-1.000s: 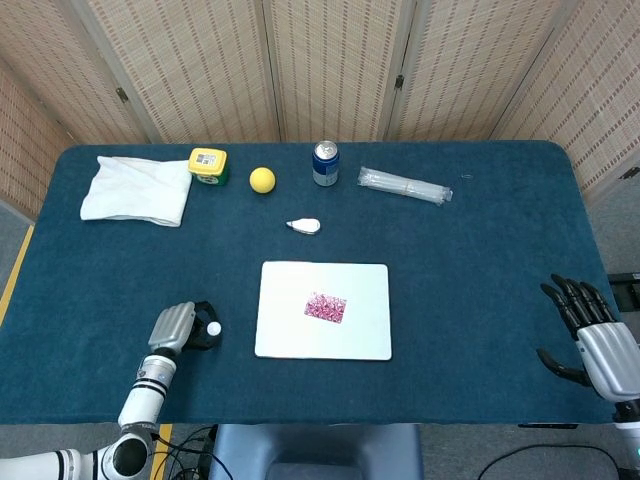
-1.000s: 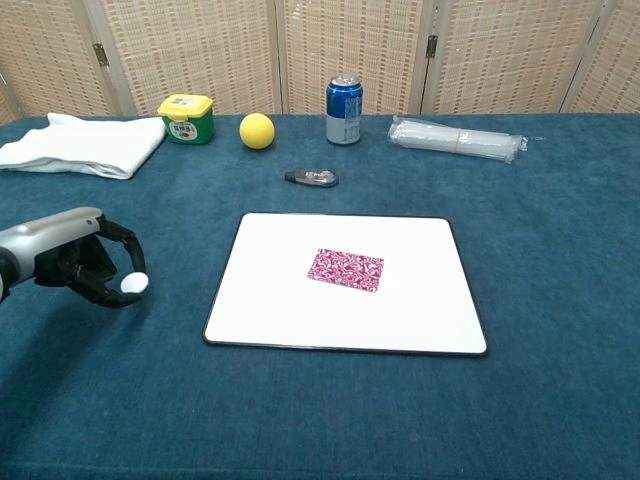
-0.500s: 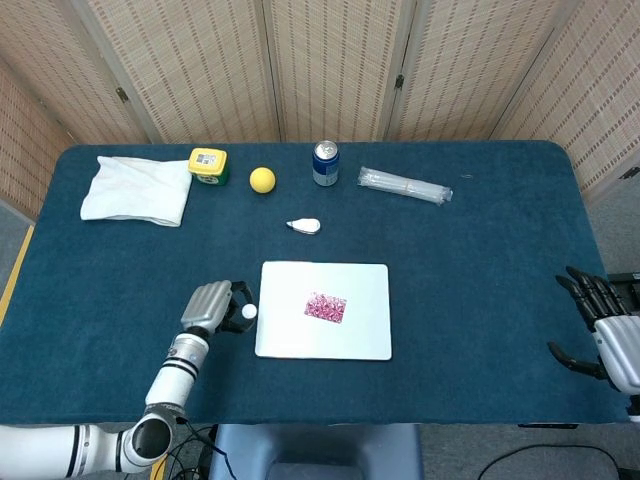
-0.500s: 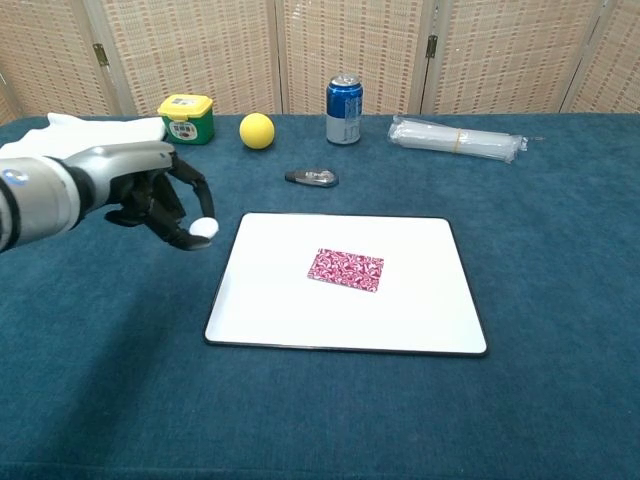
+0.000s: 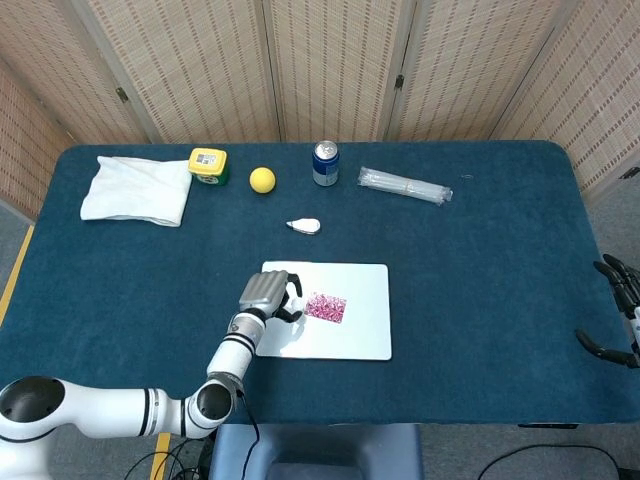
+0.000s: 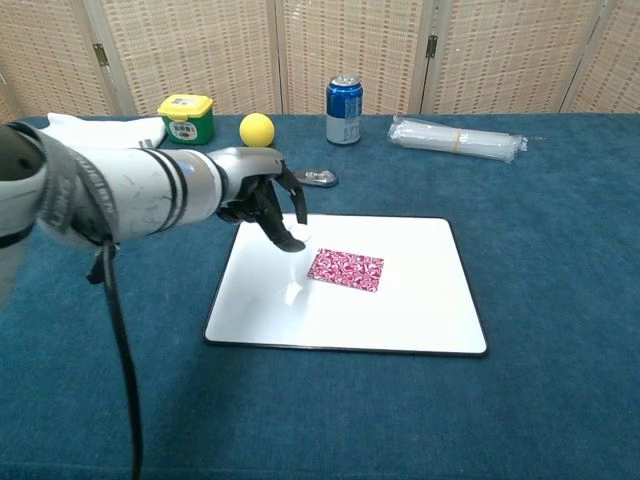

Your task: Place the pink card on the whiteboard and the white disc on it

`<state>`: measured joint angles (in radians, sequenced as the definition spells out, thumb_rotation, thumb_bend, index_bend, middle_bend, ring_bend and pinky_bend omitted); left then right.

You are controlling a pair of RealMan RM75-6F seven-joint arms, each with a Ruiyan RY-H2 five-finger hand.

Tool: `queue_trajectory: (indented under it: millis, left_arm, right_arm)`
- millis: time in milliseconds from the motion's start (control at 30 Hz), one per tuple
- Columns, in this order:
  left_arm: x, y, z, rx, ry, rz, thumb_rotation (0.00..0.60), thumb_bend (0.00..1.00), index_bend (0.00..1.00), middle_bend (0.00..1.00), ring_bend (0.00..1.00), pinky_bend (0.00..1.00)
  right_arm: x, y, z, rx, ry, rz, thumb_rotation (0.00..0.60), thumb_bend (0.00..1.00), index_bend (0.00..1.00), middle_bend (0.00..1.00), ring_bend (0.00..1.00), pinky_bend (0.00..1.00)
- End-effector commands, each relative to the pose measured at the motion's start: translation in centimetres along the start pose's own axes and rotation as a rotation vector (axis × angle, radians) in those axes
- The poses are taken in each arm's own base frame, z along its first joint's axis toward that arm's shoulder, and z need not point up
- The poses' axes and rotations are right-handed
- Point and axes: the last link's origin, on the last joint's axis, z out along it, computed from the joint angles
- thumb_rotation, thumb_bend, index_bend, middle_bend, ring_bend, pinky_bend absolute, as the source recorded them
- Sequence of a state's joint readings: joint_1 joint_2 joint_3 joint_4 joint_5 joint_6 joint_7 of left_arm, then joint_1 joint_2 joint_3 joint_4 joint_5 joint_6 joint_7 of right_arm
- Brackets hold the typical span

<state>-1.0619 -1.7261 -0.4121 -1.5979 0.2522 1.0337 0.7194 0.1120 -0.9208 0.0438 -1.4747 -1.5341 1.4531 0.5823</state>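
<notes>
The pink patterned card [image 5: 325, 307] [image 6: 345, 269] lies flat near the middle of the whiteboard [image 5: 365, 330] [image 6: 400, 310]. My left hand [image 5: 268, 295] [image 6: 262, 200] hovers over the board's left part, just left of the card. It pinches the small white disc [image 6: 297, 244] at its fingertips, a little above the board. The disc is hard to make out in the head view. My right hand [image 5: 618, 300] shows only partly at the far right edge of the head view, off the table, fingers apart and holding nothing.
Along the back of the blue table stand a white cloth [image 5: 137, 189], a yellow-lidded green tub [image 5: 208, 164], a yellow ball [image 5: 262, 179], a blue can [image 5: 325, 163] and a clear plastic-wrapped roll [image 5: 404, 185]. A small white-grey dispenser [image 5: 303, 226] lies just behind the board.
My left hand has carried the disc rightward from the table's front left to above the whiteboard beside the card. The right hand has drawn back further toward the right edge.
</notes>
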Motion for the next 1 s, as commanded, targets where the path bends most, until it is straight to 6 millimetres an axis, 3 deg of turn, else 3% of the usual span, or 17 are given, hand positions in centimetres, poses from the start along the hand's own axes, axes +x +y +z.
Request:
queue_trajectory:
  millis: [33,500,867,1000]
  left_arm:
    - [-0.8,1.8,0.9,-0.017,-0.024,0.015,0.6,0.34,0.52,1.0,1.0,1.0]
    - [-2.8,4.7,3.2,-0.042,-0.061,0.042,0.6,0.34,0.52,1.0,1.0,1.0]
    - [-3.1,4.4,4.4,-0.037,-0.066,0.039,0.6,0.34,0.52,1.0,1.0,1.0]
    - [-3.2,4.0,4.3,-0.039,-0.079,0.046,0.6,0.34,0.46,1.0,1.0,1.0]
  right_arm:
    - [0.5,0.8,0.3,-0.021,0.001,0.011,0.6,0.18,0.0,0.0,0.0,0.0]
    - [1.2,1.8,0.3,-0.027,-0.005,0.053,0.6,0.18,0.0,0.0,0.0,0.0]
    - [1.3,2.1,0.4,-0.033,-0.006,0.056,0.6,0.18,0.0,0.0,0.0,0.0]
    - [1.3,2.0,0.4,-0.03,-0.004,0.055,0.6,0.18,0.0,0.0,0.0,0.0]
